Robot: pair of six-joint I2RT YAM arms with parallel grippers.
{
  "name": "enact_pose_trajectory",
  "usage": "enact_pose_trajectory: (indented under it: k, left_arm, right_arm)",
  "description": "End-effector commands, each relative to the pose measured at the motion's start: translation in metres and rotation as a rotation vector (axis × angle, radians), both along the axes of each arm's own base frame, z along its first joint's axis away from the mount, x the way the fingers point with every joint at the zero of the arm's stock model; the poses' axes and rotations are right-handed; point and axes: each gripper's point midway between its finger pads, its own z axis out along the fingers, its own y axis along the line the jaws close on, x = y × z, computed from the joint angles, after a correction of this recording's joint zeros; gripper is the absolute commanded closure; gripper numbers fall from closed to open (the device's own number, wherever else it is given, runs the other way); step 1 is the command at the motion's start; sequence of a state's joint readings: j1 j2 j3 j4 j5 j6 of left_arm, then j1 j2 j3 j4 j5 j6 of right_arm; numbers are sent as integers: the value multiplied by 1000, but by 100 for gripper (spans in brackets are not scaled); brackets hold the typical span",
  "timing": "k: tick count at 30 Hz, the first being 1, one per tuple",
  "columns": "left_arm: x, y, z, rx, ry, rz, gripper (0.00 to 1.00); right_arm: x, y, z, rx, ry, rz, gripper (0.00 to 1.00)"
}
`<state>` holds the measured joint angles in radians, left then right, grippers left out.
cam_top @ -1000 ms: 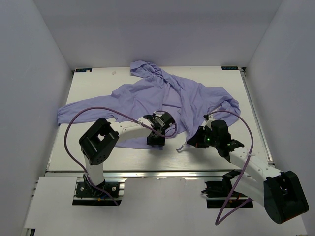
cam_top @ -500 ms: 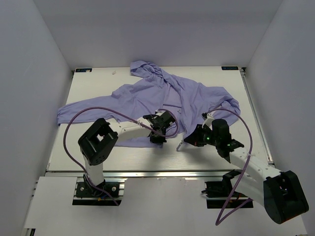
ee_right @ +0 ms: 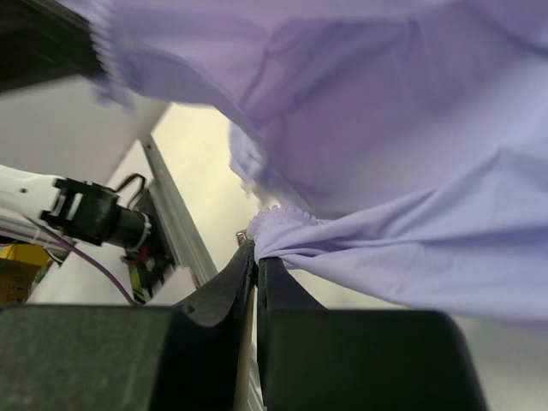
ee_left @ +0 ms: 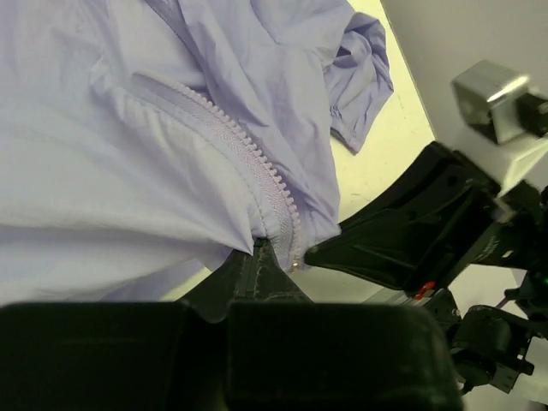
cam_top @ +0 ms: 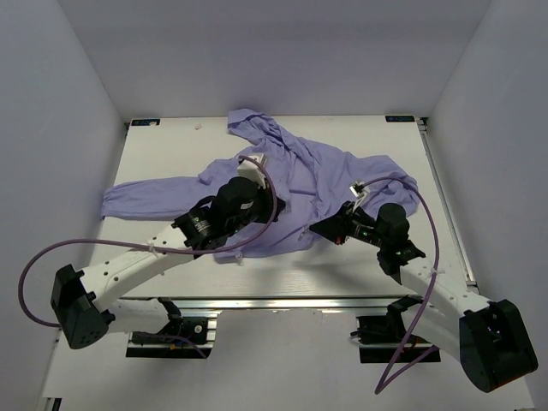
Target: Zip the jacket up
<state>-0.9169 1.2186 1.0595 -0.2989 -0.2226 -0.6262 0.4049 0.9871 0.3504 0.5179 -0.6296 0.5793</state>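
Observation:
The lavender jacket [cam_top: 308, 175] lies spread on the table, hood at the back and sleeves out to both sides. My left gripper [cam_top: 282, 212] is at its front opening. In the left wrist view the fingers [ee_left: 257, 257] are shut on the fabric at the lower end of the zipper [ee_left: 248, 158], whose teeth run away up-left. My right gripper [cam_top: 322, 229] is close beside it to the right and is shut on the jacket's other lower front edge [ee_right: 282, 224]. The right gripper's black finger [ee_left: 402, 240] shows next to the left one.
The jacket's left sleeve [cam_top: 137, 195] reaches the table's left edge and the right sleeve cuff [cam_top: 402, 184] lies behind the right arm. The left arm's purple cable [cam_top: 38, 265] loops beyond the table's left side. The table's near edge rail [cam_top: 274, 300] runs just in front.
The left arm has stretched out across the table and its gripper has moved back over the jacket front. The right gripper has moved up-left with the hem. The lower front has been lifted and pulled taut.

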Motion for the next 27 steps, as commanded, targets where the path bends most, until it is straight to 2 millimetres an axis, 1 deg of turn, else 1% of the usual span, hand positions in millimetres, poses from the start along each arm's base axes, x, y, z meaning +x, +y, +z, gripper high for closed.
enact_pose_trajectory:
  k: [1,2,3,6,7,11,17,18,24,27]
  left_arm:
    - [1,-1,-21,32,-27,-23,100]
    - [1,-2,-20,27,-28,-25,100]
    - [0,-2,-24,32,-20,-24,100]
    - [-3,-10,-30,21,-12,-65,100]
    - [-4,-15,-32,12,-8,-86,100]
    - [-8,-21,-32,-10,0,-117,100]
    - [-9,-18,-37,-16,5,-108,100]
    - [-10,-19,-34,-28,0,-115,100]
    - [-14,-22,-39,-31,17,-137,100]
    - [-14,-24,-38,-35,19,-140,100]
  right_arm:
    - [-2,6,45,110,-158,46,100]
    - [-2,6,46,118,-154,47,100]
    - [-3,7,46,125,-152,53,100]
    - [-7,10,51,147,-163,88,100]
    - [-7,10,51,140,-175,97,100]
    - [-4,12,46,110,-205,115,100]
    - [-7,17,35,112,-162,161,100]
    - [-5,16,34,112,-158,154,100]
    - [3,16,33,96,-151,116,100]
    - [7,16,28,81,-153,97,100]
